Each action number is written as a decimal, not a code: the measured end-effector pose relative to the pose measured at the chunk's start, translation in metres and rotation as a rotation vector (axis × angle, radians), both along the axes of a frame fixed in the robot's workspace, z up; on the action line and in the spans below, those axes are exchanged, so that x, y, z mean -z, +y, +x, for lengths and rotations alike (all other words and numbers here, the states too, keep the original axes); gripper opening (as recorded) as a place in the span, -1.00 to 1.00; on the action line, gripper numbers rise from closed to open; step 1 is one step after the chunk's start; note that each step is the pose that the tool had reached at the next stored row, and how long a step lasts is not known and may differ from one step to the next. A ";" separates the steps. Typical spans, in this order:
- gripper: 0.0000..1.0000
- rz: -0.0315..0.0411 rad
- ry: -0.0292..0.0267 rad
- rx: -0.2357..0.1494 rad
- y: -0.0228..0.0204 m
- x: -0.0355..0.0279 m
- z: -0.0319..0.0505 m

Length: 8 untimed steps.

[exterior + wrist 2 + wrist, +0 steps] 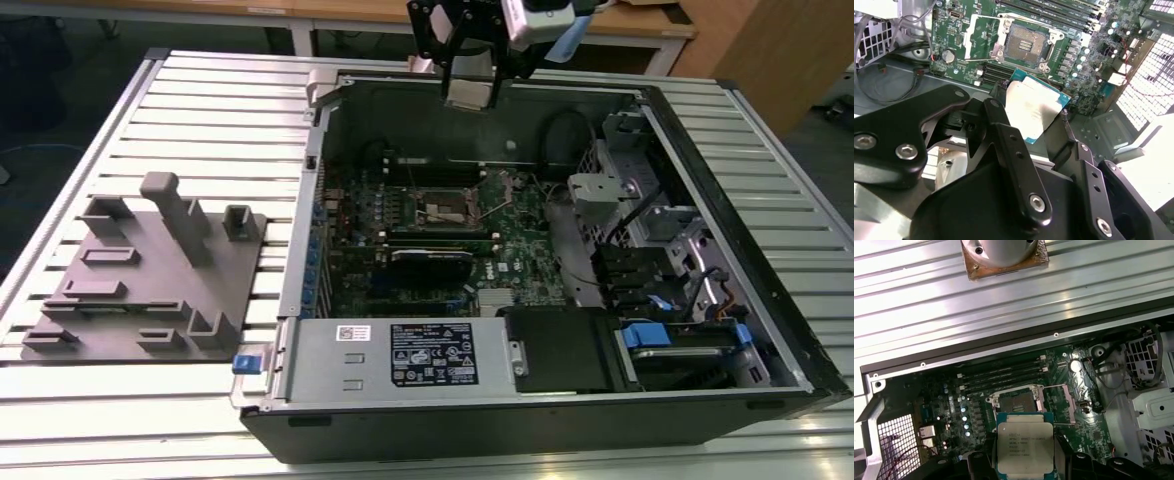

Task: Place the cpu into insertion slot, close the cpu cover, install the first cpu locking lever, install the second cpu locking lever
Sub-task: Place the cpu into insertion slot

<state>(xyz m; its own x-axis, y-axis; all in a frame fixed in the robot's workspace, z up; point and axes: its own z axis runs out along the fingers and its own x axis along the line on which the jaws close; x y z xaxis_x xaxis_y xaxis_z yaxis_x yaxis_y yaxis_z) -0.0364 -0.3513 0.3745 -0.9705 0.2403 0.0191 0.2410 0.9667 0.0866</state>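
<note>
Logging the gripper (470,85) as it is hanging high above the open computer case (300,250), over the case's edge nearest the memory slots (999,376). Its fingers (1004,135) are clamping narrowly on the cpu (1033,107), pinching it by two opposite edges. We are seeing the chip's silver-grey top facing the cameras in both wrist views, with a green rim showing around it. We are noting that the cpu is hanging well apart from the insertion slot (1024,44), which is sitting bare near the middle of the green motherboard (521,235) with its tan pin field exposed. The cpu cover (1072,402) is standing swung open along one edge of the slot. The case is lying on the ribbed worktop (200,110), and a grey fixture plate (147,290) is resting near the worktop's edge at the exterior view's left.
</note>
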 end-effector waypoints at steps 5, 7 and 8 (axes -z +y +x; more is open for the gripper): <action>0.08 -0.0001 0.0000 0.031 0.0000 0.0001 0.0000; 0.08 -0.0001 0.0001 0.055 0.0000 0.0002 0.0000; 0.08 -0.0001 0.0001 0.068 0.0000 0.0002 0.0000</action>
